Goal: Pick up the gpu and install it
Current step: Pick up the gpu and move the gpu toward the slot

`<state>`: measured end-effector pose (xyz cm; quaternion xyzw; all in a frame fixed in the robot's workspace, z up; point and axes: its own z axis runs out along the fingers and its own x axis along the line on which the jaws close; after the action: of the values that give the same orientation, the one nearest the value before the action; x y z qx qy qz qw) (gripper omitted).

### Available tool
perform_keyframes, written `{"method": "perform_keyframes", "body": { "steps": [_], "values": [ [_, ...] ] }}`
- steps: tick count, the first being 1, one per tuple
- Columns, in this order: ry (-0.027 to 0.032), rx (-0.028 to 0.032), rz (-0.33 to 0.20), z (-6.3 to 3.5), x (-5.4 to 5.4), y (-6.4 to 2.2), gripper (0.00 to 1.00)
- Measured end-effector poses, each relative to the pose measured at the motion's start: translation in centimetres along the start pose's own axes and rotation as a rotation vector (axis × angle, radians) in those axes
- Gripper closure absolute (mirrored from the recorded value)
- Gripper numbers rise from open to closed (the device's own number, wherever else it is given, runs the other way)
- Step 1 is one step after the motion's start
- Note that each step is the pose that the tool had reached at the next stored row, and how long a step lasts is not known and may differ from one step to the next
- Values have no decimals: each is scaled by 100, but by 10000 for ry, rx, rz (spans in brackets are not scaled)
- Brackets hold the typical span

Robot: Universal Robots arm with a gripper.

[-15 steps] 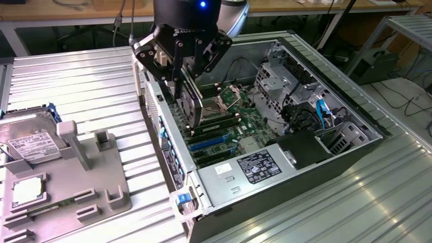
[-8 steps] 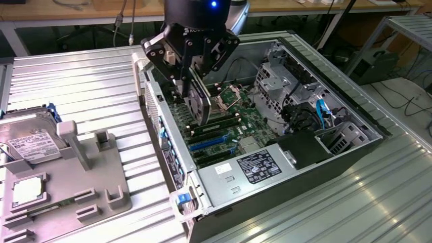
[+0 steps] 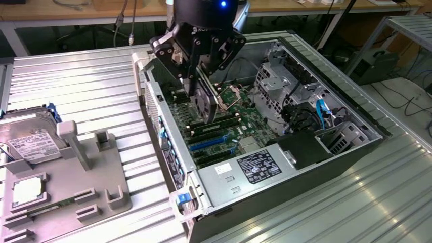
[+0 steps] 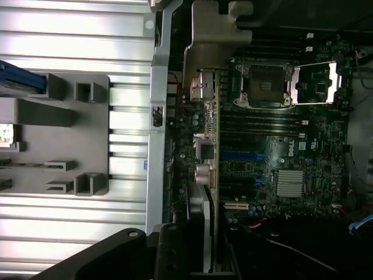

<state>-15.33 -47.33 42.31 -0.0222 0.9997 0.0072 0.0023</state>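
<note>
Ext view: my end effector (image 3: 197, 86) is pinching the gpu (image 3: 206, 104). The card hangs on edge over the mobo (image 3: 223, 136) inside the open pc case (image 3: 304, 202); can't tell if it's touching the board. Gray parts holder (image 3: 88, 172) sits on the bench (image 3: 81, 86) at the exterior view's left, w/ hard drive (image 3: 30, 142) and cpu chip (image 3: 27, 190) on it.

Wrist view: card is edge-on, its metal bracket (image 4: 201, 87) near the case wall, w/ blue slots (image 4: 239, 156) and cpu socket (image 4: 262, 84) beside it.

Black bolted gripper (image 3: 198, 91) (blue light (image 3: 223, 4) on wrist (image 3: 196, 14)).
</note>
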Motion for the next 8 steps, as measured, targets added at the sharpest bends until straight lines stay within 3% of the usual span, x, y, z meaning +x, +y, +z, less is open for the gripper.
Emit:
{"method": "perform_keyframes", "body": {
  "steps": [8],
  "values": [
    [0,0,0,0,-115,-5,72]
  ]
}}
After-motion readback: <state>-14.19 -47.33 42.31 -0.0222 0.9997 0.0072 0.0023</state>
